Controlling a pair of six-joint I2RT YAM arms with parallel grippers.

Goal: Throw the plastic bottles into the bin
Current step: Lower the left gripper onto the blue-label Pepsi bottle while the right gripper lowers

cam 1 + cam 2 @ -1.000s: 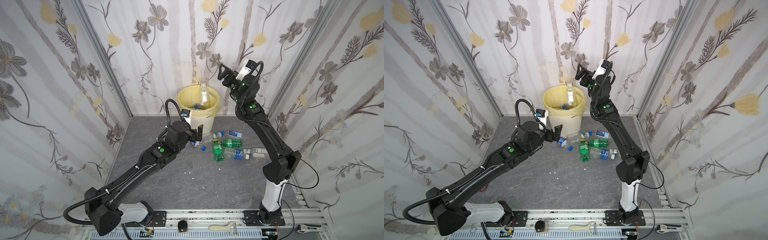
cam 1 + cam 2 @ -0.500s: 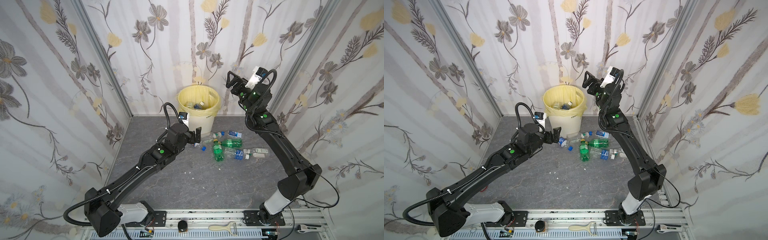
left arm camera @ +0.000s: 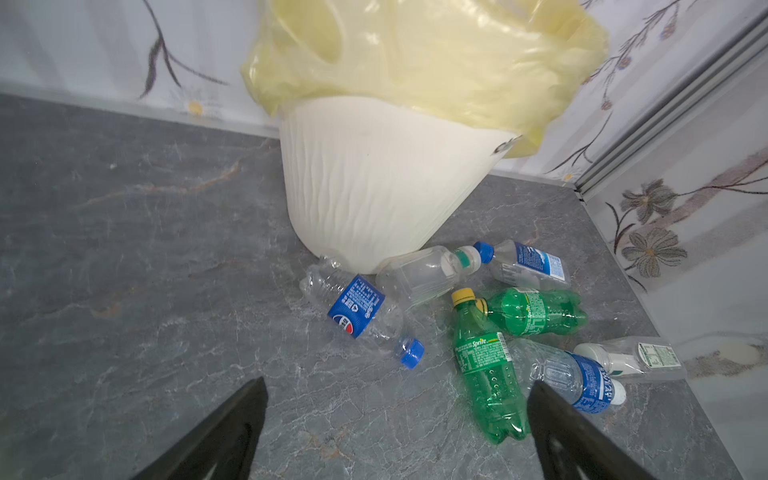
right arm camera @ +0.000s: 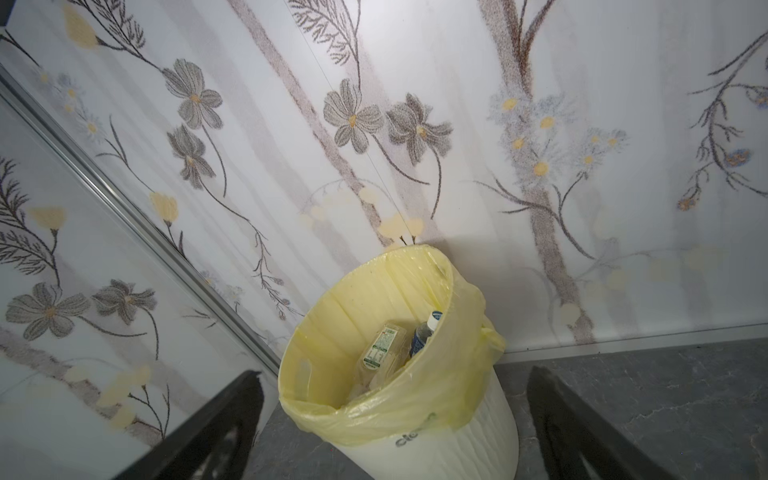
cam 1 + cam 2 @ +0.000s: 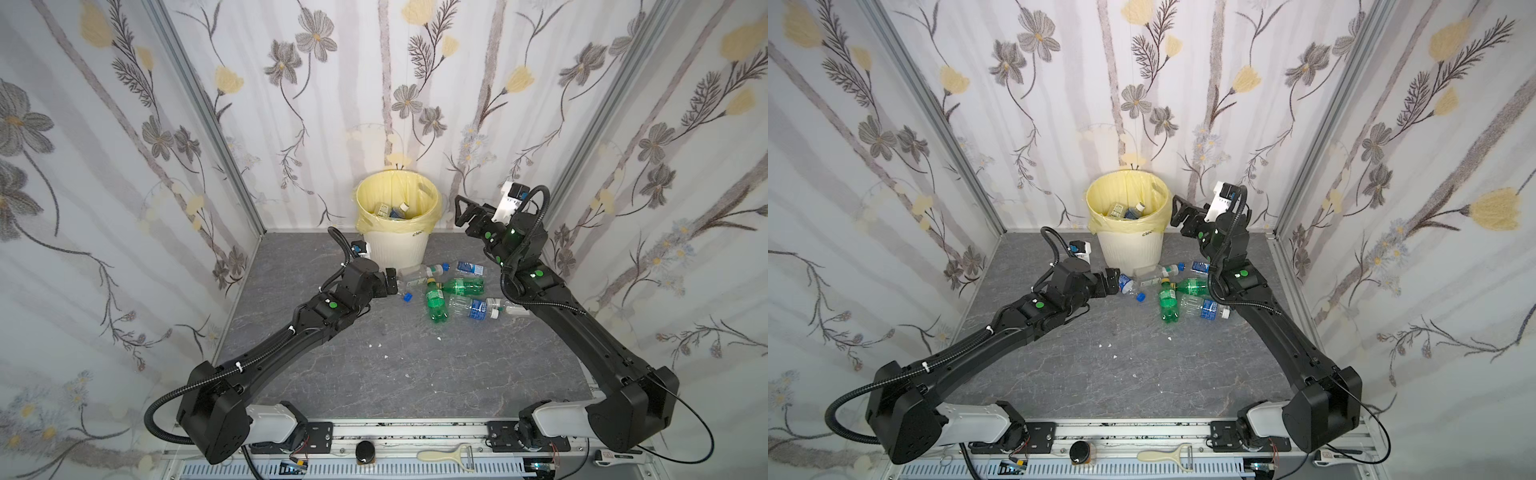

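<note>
**A:** Where does the bin (image 5: 395,249) stand?

**B:** Upright, with its yellow bag (image 4: 415,415) folded over the rim. I'll place everything else by it.

**A:** And the arms?

**B:** The right gripper (image 5: 458,211) is raised to about rim height, to the right of the bin and facing it. Its jaws are spread wide with nothing between them. The left gripper (image 3: 397,384) is low, near the bin's foot on the front left. It is also spread wide and empty.

**A:** Where are the plastic bottles (image 3: 536,309)?

**B:** Seven lie on the floor in a loose cluster, in front of the bin's foot and to its right. A square clear bottle (image 3: 419,274) and a blue-labelled bottle (image 3: 357,311) look to be touching the base. The blue-labelled one lies nearest the left gripper but clear of its fingers. Two green bottles (image 3: 486,365) lie a little farther out, and two of the three other clear ones are beyond them, away from the bin.

**A:** Is anything inside the bin?

**B:** Yes. The right wrist view shows a clear bottle with a green-and-white label (image 4: 380,349). A white-capped one (image 4: 424,332) leans beside it.
</note>
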